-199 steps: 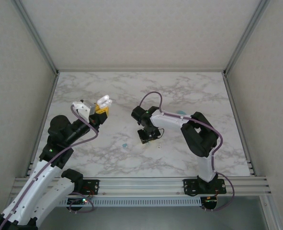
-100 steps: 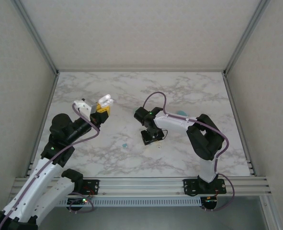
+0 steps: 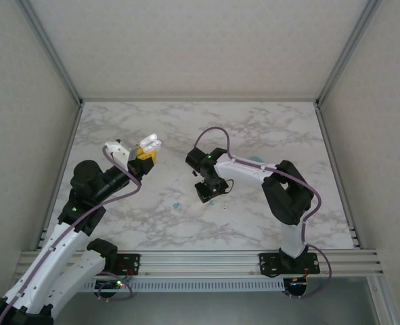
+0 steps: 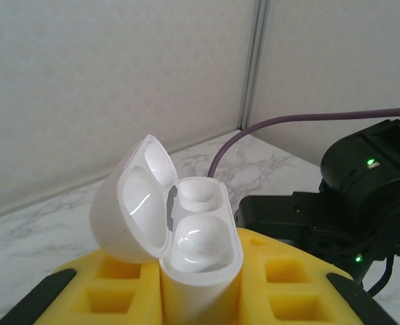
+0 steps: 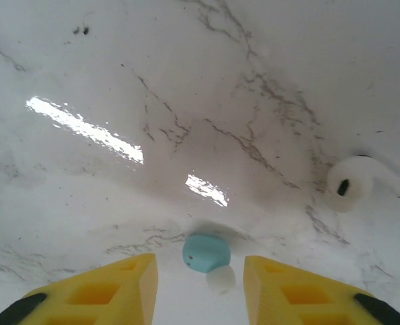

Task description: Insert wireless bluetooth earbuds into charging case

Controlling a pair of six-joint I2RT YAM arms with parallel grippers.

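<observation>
Shifting left — right pincer (image 3: 206, 193), over teal earbud (image 5: 205, 252)

Marble table (image 3: 267, 128): teal earbud (image 5: 206, 252), white earbud (image 5: 354, 185) lying apart; separate teal speck (image 3: 177, 205), probably earbud.

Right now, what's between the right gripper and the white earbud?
Only bare table separates the right gripper from the white earbud, per the right wrist view; the teal earbud lies between its open jaws instead.

bright even light; glare streaks on tabletop (image 5: 267, 81)
</observation>
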